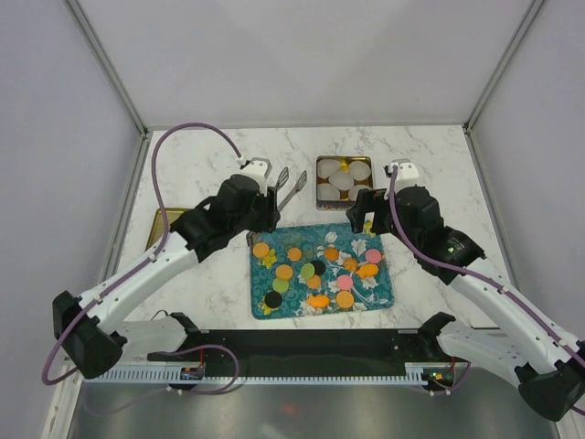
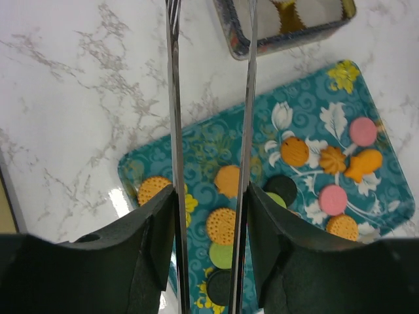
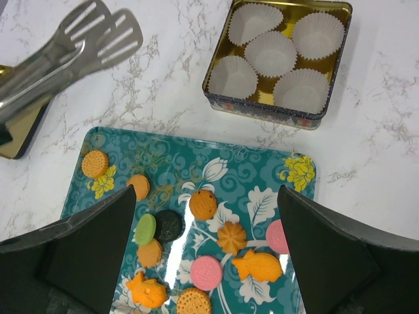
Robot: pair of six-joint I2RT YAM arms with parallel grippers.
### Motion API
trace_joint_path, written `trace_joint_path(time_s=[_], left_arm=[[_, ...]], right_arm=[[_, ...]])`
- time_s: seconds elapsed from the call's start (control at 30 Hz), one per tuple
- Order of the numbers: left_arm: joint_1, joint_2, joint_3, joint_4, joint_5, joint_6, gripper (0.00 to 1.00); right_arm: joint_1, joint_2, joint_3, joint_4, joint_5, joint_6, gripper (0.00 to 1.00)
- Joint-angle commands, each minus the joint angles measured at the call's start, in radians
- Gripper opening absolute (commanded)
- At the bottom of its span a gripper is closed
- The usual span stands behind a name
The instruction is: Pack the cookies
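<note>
Several cookies [image 1: 315, 268], small orange, pink, green and black pieces, lie scattered on a teal flowered tray [image 1: 384, 297]. My left gripper [image 1: 270, 208] is closing on metal tongs [image 1: 291, 186]. In the left wrist view the two tong arms [image 2: 174, 98] run between the finger pads of the left gripper [image 2: 211, 193]; their tips are apart and empty, above the marble near the tin. My right gripper [image 1: 366, 219] hangs open over the tray's far right part. In the right wrist view this gripper [image 3: 206, 196] holds nothing, with the cookies [image 3: 230, 237] below it.
A square tin [image 1: 319, 183] with several white pleated paper cups stands just beyond the tray; the right wrist view shows its wall [image 3: 262, 108]. A gold lid [image 1: 163, 224] lies at the left on the marble top. Grey walls close in the table.
</note>
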Motion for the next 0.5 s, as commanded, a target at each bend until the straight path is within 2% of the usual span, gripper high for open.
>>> trace_joint_path(time_s=[0.0,0.27,0.47], left_arm=[[-0.103,-0.123,-0.07,-0.062,-0.056,-0.073,0.52],[-0.269,-0.26,-0.19,-0.21,-0.031,-0.164,0.46],[-0.321,-0.297,-0.254,-0.267,-0.022,-0.199,0.46]], right_arm=[[0.001,-0.017,0.059,-0.042,0.046,-0.027,0.98],[0.002,-0.016,0.059,-0.056,0.066,-0.034,0.98],[0.002,0.001,0.056,-0.055,0.067,-0.031,0.98]])
